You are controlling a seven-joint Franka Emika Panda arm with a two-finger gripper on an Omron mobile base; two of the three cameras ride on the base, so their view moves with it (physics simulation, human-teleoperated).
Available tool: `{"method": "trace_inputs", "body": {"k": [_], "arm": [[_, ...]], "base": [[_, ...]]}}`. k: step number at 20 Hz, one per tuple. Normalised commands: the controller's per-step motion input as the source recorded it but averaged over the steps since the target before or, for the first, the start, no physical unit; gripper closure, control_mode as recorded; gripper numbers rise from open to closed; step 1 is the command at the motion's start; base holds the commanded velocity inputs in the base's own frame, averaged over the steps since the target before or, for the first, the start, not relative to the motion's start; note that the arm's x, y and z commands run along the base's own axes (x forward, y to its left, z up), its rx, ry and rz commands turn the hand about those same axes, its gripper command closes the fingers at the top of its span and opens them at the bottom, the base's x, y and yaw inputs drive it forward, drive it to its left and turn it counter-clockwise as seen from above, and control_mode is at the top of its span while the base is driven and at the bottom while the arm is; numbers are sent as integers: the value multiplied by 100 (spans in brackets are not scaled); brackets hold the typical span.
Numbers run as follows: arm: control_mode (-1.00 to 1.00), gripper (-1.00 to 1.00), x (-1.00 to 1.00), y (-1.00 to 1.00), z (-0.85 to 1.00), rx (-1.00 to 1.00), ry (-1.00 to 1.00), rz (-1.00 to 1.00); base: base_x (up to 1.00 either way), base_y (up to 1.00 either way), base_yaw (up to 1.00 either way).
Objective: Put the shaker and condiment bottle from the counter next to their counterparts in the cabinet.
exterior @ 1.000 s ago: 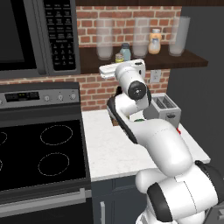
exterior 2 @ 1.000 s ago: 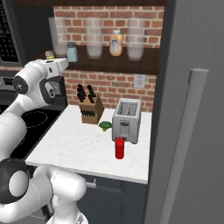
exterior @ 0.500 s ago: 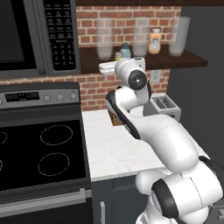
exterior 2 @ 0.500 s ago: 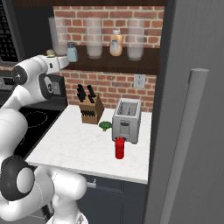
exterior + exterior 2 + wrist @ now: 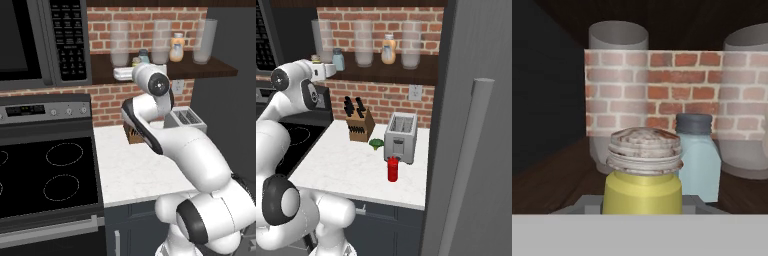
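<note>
The claw point(image 5: 643, 207) is pinching the shaker point(image 5: 643, 175) low on its yellow-green body, keeping it upright with the worn tan cap on top, and holds it up at the cabinet point(image 5: 406, 75), the dark wooden shelf against the brick wall point(image 5: 381, 95). The hand view puts the shaker just in front of the pale blue shaker point(image 5: 698, 157) with its grey cap; whether its base touches the shelf I cannot tell. That spot suits the task, since the blue one is its counterpart and the 2 belong side by side. The low grip probably leaves the cap free and the base easy to set down flat. Frosted tall glasses point(image 5: 614, 95) stand behind, so there is little room to push deeper. The orange-cream bottle point(image 5: 388, 49) waits further along the shelf for its own partner, the condiment bottle point(image 5: 392, 169), which stands red and upright on the surface point(image 5: 346, 167) just in front of the toaster point(image 5: 401, 137). A knife block point(image 5: 358, 125) and a small green vegetable point(image 5: 376, 144) sit nearby on the white marble, with the black stove point(image 5: 45, 175) and microwave point(image 5: 40, 42) to the left
</note>
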Motion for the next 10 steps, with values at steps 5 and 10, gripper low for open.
{"method": "trace_inputs", "body": {"k": [5,10], "arm": [[-100,100,3,0,0,3,0,0],[-100,100,2,0,0,0,0,0]], "base": [[0,0,0],[0,0,0]]}}
